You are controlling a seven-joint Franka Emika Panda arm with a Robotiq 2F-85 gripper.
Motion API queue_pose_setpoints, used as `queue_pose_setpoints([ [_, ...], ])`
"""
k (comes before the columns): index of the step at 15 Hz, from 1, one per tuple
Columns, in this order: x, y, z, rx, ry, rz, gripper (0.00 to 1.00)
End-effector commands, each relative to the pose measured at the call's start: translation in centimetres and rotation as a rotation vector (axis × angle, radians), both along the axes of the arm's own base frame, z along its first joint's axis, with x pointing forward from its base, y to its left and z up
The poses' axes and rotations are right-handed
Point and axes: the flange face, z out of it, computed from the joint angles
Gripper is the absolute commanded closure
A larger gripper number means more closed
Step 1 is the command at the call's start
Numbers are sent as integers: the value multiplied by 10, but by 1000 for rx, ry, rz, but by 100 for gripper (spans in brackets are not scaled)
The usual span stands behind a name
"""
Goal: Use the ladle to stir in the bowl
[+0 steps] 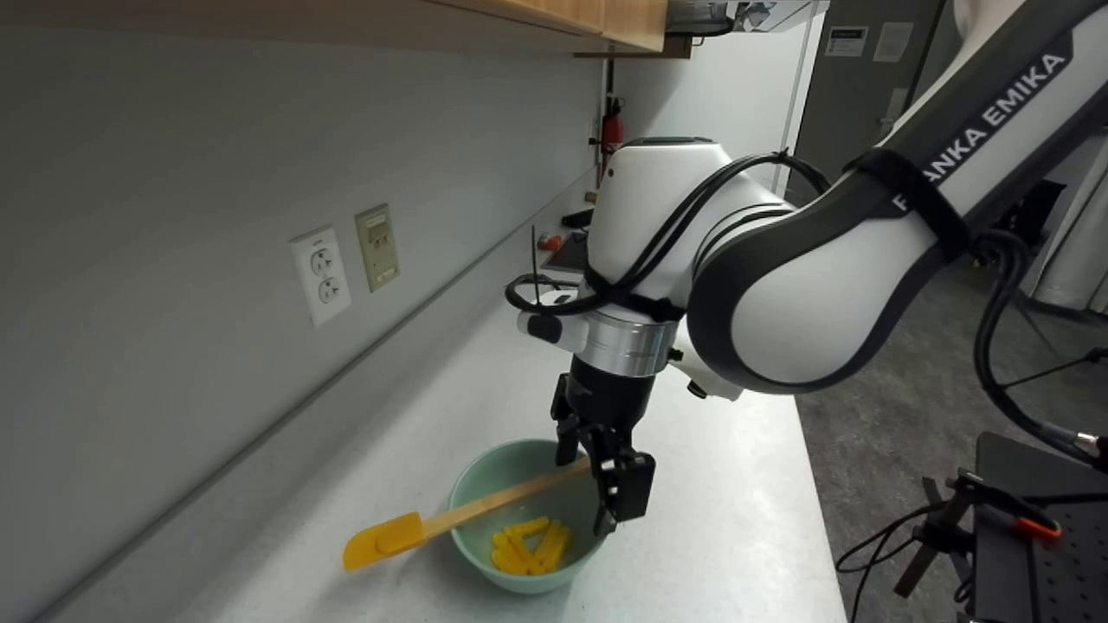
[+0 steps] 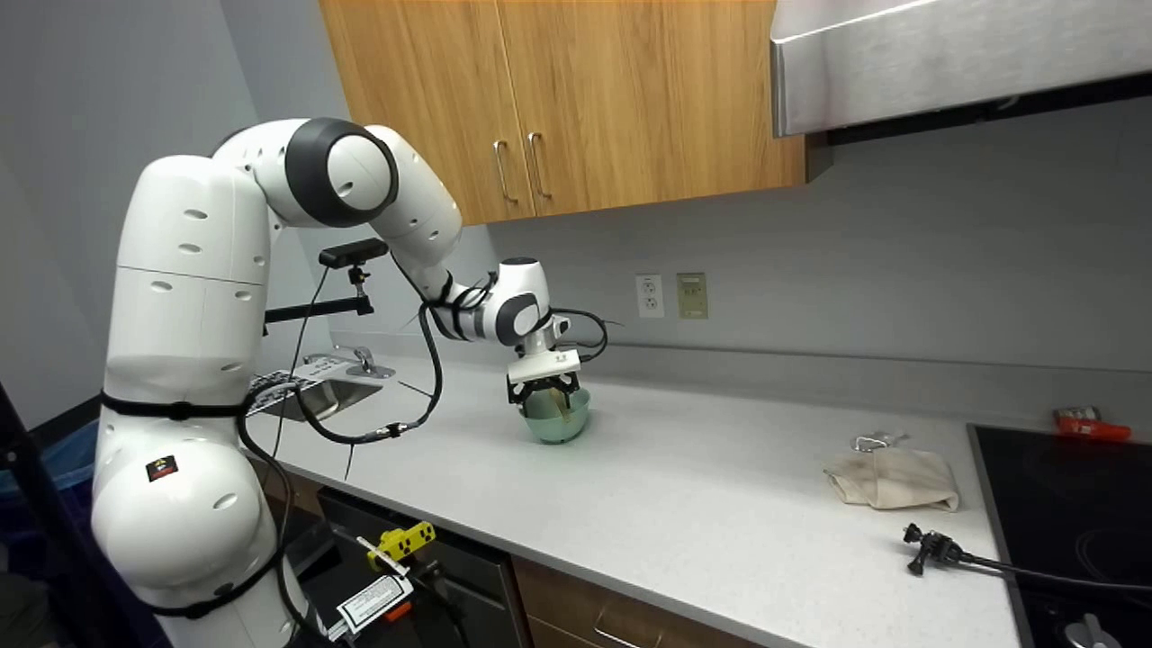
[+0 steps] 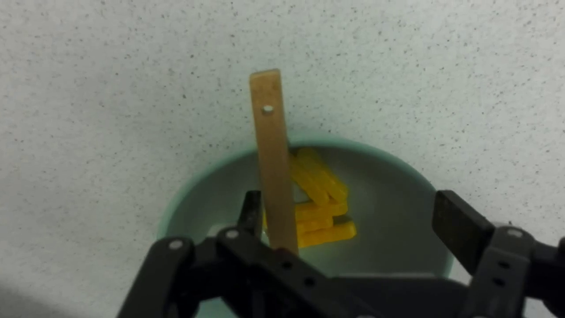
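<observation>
My pincer (image 3: 351,216) is released: in the wrist view its two fingers stand wide apart in the lower part of the frame, one seen against the inside of the bowl (image 3: 393,225), the other against its rim at the right. Between them, close to the finger on the left of the frame, runs the handle of the spatula (image 3: 273,161); whether that finger touches it, I cannot tell. The spatula lies across the bowl, its holed handle end poking past the rim at the upper middle of the wrist view, while my own black parts hide the rest. In an exterior view its flat orange head sticks out past the opposite side of the rim, toward the lower left of the frame.

The bowl sits upright on the counter (image 2: 675,504), and several short yellow pieces (image 3: 324,210) lie together inside it, near the middle of the wrist view.

My white arm (image 2: 184,297) rises at the left of an exterior view and bends over to the bowl near the centre. On the wall behind, a white outlet (image 2: 650,295) and a beige plate (image 2: 692,295) sit side by side below the wooden cupboard (image 2: 630,90). Toward the right of that frame, a folded cloth (image 2: 895,479) lies near the black cooktop (image 2: 1080,486).
</observation>
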Motion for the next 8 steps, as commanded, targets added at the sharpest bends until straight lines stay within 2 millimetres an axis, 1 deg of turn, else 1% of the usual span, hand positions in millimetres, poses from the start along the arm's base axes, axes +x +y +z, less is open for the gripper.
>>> queue_pose_setpoints([
  [1, 13, -3, -7, -19, 22, 19, 3],
  [3, 15, -4, -9, -23, 31, 18, 4],
  [5, 17, -6, -9, -24, 38, 15, 9],
  [8, 20, -6, -7, -21, 43, 13, 12],
])
